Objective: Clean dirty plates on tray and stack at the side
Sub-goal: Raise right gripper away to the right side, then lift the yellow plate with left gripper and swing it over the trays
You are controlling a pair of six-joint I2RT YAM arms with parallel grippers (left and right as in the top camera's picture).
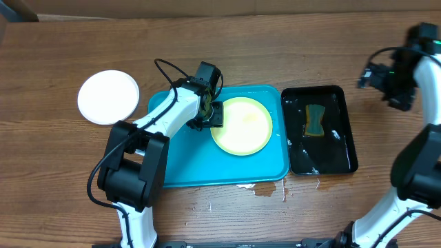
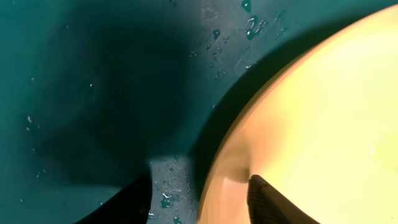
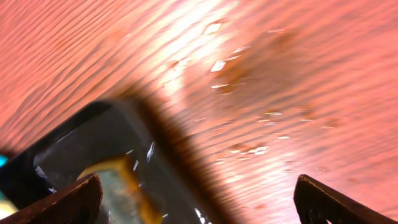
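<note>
Left end effector (image 2: pixel 199 194): parted, straddling the yellow-green plate's (image 1: pixel 241 125) left rim, not clamped.
Right end effector (image 3: pixel 198 186): spread wide, empty, above the table.
Plate: lay on the turquoise tray (image 1: pixel 186 172).
Grip advice: close squarely across the rim, since the wet plate likely slips.

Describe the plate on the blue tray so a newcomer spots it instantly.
Find the big turquoise tray in the middle of the wooden table. The plate lies in its right half, left rim between the open fingers of the left gripper. It is pale yellow-green; the only other plate in view is white, off the tray on bare wood to the left.
</note>
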